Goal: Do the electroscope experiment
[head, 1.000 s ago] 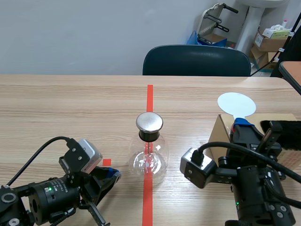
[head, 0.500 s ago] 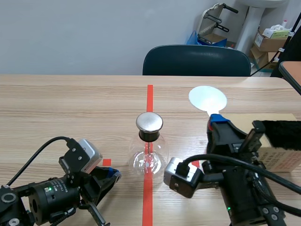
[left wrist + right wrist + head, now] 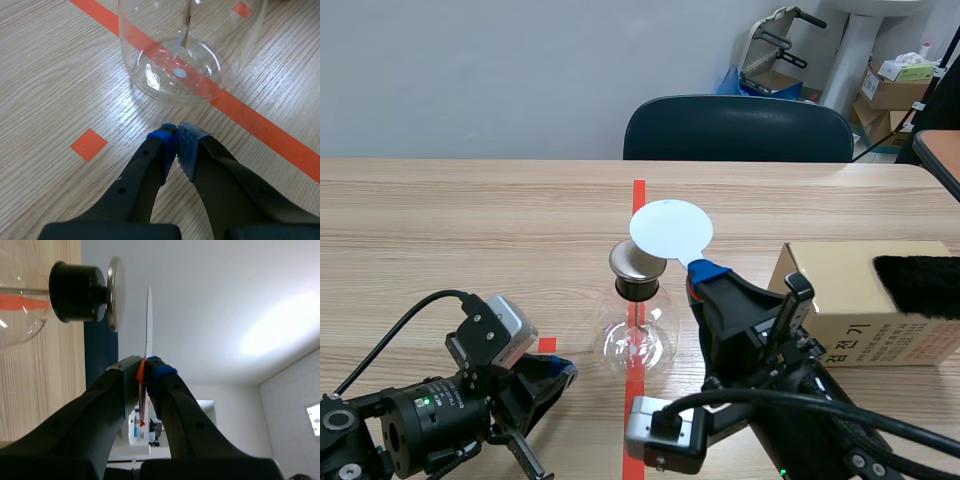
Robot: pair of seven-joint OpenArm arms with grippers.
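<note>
While the flask [image 3: 638, 335] was set on the tape line [image 3: 638, 195] at the middle of the worktop [image 3: 470, 220], the disc [image 3: 670, 228] was held by its handle [image 3: 140, 374] in the right jaws, clamped tight, just over the flask's cap [image 3: 638, 260], a gap between. The left jaws were closed on nothing, just beside the flask.

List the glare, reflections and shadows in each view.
Scene view: even light, a soft sheen on the electroscope's metal cap, small glints in its glass flask. Left wrist view: white highlights on the flask's wall, the tape line showing through the glass. Right wrist view: a bright patch on the pale background past the edge-on white disc.
</note>
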